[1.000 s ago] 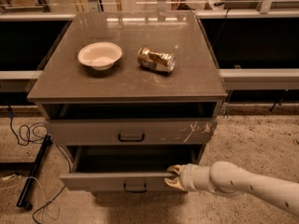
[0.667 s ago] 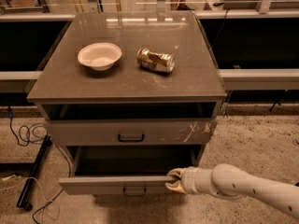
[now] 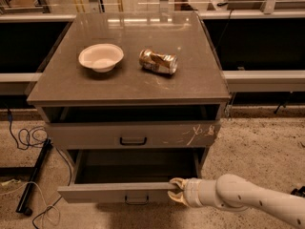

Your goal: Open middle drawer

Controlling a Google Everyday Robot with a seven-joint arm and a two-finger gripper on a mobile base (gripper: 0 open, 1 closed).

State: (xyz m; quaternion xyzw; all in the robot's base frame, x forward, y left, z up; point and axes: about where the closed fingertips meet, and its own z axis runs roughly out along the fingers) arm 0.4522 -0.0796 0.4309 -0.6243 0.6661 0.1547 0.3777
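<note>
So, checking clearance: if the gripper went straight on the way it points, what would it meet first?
The gripper points straight into the pulled-out grey middle drawer, at its plain front's right end; they appear to be touching.

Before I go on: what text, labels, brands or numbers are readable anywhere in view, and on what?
Can: label printing too blurred to read.
Scratched drawer front: white marks are scratches, not text.
Bowl, middle drawer, and gripper at its front's right end: no text.
</note>
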